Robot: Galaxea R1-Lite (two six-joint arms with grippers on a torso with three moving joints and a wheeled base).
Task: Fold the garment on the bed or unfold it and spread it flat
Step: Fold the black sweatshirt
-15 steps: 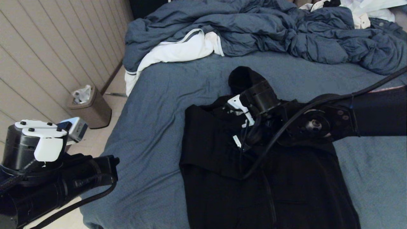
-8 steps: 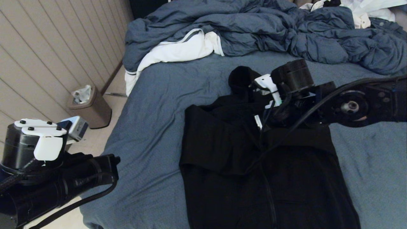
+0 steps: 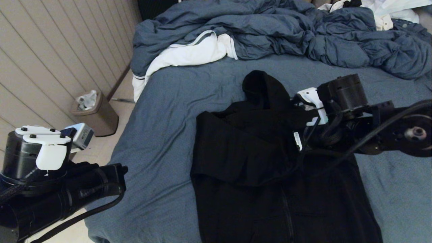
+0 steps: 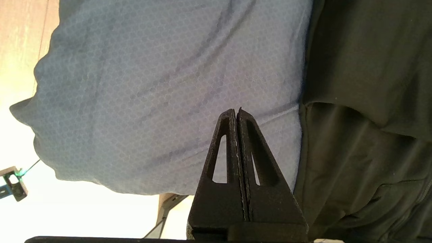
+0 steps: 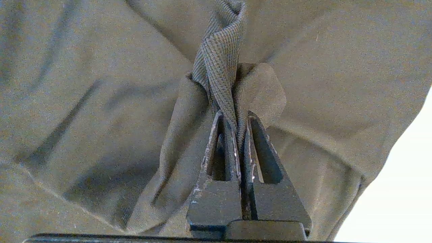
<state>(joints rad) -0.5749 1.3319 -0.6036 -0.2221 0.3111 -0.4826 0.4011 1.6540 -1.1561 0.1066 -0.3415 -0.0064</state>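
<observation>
Garment: black hoodie, near edge of bed, hood pointing far | right gripper: clenched on ribbed fold of garment | left gripper: closed, empty, over bed's left edge | duvet: rumpled, far edge

A: Pretty sure that's someone's bedroom, a home, not a lab.

B: Yep. Wide bed, rumpled duvet across the top of the frame, small trash bin by the panelled wall at left.
</observation>
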